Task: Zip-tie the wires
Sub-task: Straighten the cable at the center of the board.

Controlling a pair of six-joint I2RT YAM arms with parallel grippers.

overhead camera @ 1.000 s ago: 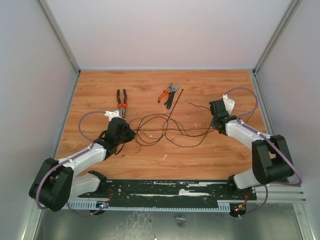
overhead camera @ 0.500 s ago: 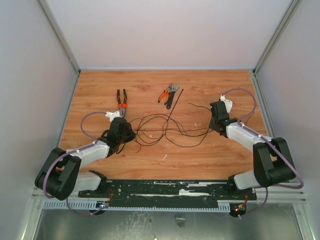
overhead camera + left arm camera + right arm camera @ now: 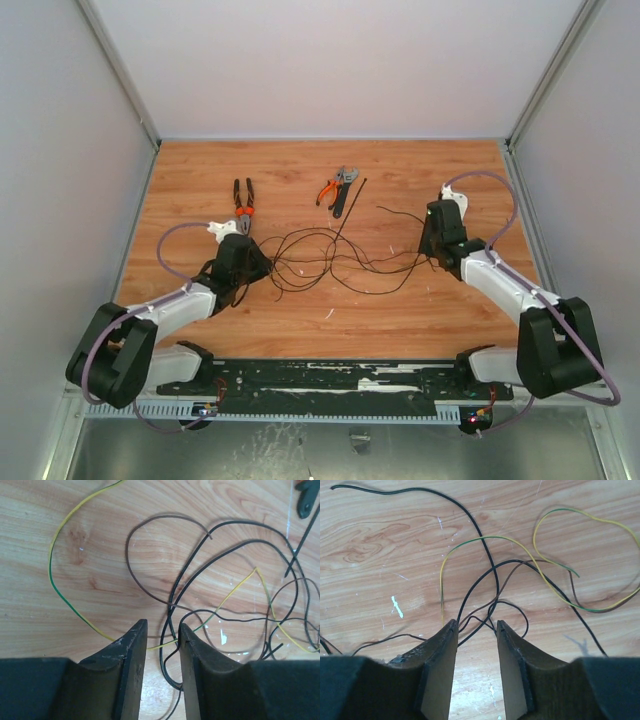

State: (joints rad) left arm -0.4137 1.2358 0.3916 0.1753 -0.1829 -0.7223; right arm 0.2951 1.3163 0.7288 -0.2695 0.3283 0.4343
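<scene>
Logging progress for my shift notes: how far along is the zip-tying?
Done: nothing yet; the wires lie in loose loops, unbundled. In hand: the left gripper and right gripper each sit at one end of the tangle, open, with strands between their jaws. Left: gather the strands, fetch the zip tie, lying untouched by the orange cutters, and cinch it.

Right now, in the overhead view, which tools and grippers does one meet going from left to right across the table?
The left gripper and the long pliers, then the small orange cutters, then the right gripper.
</scene>
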